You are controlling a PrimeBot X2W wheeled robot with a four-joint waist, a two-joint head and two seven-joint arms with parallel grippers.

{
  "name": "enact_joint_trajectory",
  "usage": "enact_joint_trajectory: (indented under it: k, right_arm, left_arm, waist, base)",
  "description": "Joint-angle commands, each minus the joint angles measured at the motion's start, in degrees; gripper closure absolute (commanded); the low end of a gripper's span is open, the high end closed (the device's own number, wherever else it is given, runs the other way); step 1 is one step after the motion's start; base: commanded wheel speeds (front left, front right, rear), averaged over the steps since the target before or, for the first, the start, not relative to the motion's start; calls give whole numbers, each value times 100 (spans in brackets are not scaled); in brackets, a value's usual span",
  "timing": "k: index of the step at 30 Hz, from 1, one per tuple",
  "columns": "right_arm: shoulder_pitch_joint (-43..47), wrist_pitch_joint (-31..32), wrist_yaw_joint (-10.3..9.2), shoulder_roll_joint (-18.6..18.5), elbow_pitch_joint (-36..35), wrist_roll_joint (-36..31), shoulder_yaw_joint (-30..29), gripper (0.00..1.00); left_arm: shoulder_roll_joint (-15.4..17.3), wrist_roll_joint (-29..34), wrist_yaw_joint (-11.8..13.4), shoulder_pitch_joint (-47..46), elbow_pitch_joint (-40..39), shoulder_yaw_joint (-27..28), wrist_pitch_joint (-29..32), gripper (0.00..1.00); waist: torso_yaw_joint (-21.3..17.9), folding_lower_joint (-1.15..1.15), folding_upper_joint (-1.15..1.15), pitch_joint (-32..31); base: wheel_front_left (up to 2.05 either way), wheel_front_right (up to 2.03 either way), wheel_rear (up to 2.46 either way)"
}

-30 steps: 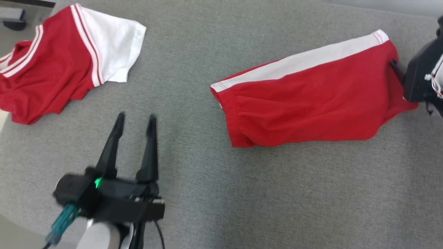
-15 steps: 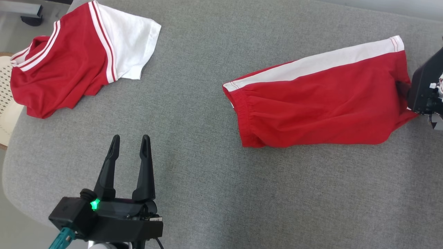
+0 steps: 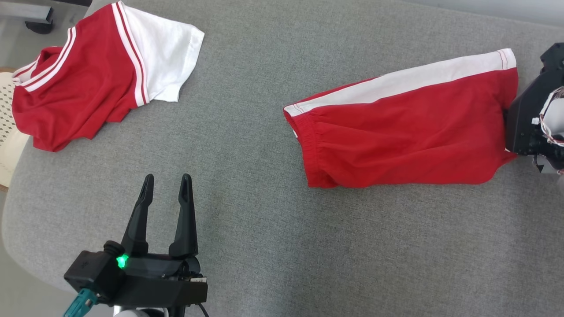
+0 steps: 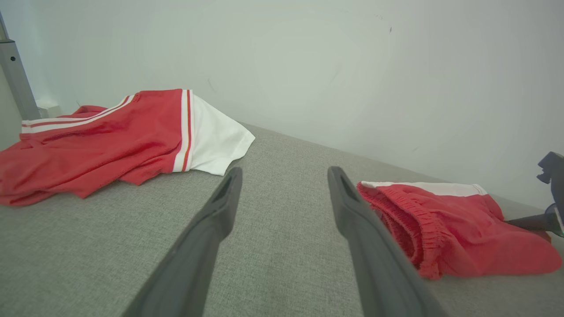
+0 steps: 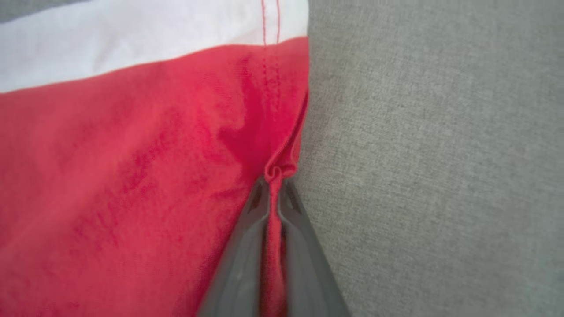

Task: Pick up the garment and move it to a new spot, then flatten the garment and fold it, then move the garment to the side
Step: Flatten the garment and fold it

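Two garments: we see red shorts (image 3: pixel 405 132) with a white side stripe lying flat toward the right edge of the grey fabric surface (image 3: pixel 273 246); a red-and-white shirt (image 3: pixel 88 75) sits crumpled at its far left corner.
Right gripper (image 5: pixel 274 182): we find its fingers pinched tight on the shorts' hem, at the surface's right edge.
Left gripper (image 3: pixel 167 177): fingers parted, empty, over the surface's near left.
Room: a pale wall (image 4: pixel 352 66) rises behind the surface.

Lighting's soft, even and pretty bright all round. The head view is crisp, with just a thin shadow under the near edge of the red shorts (image 3: pixel 405 132). The right wrist view goes mushy close up: the right pincer (image 5: pixel 274 181) and the cloth beside it are out of focus. The left pincer (image 4: pixel 285 171) looks a bit soft near the lens too.
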Motion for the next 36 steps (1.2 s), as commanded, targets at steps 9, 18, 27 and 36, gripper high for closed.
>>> enact_joint_trajectory:
  k: [9, 18, 27, 36]
  right_arm:
    - [726, -379, -21, 206, 208, -540, -390, 52]
    - [636, -885, -20, 196, 5, -1087, -1006, 0]
    - [549, -850, -15, 562, -649, -1542, -1469, 0]
    - [712, -3, 7, 963, -330, -1670, -1675, 0]
  left_arm:
    - [-19, 81, -76, 103, 73, 33, -20, 0]
    - [-23, 101, -92, 32, 95, -10, -20, 0]
    - [-27, 36, -112, 43, 107, 1, -20, 0]
    - [-28, -69, -121, -80, 165, -166, -20, 0]
  waist:
    - [-134, 1, 1, -122]
    - [-189, 1, 1, -131]
    - [-200, 1, 1, -116]
    - [-54, 1, 1, -32]
  base:
    - [0, 0, 0]
    - [0, 0, 0]
    - [0, 0, 0]
    - [0, 0, 0]
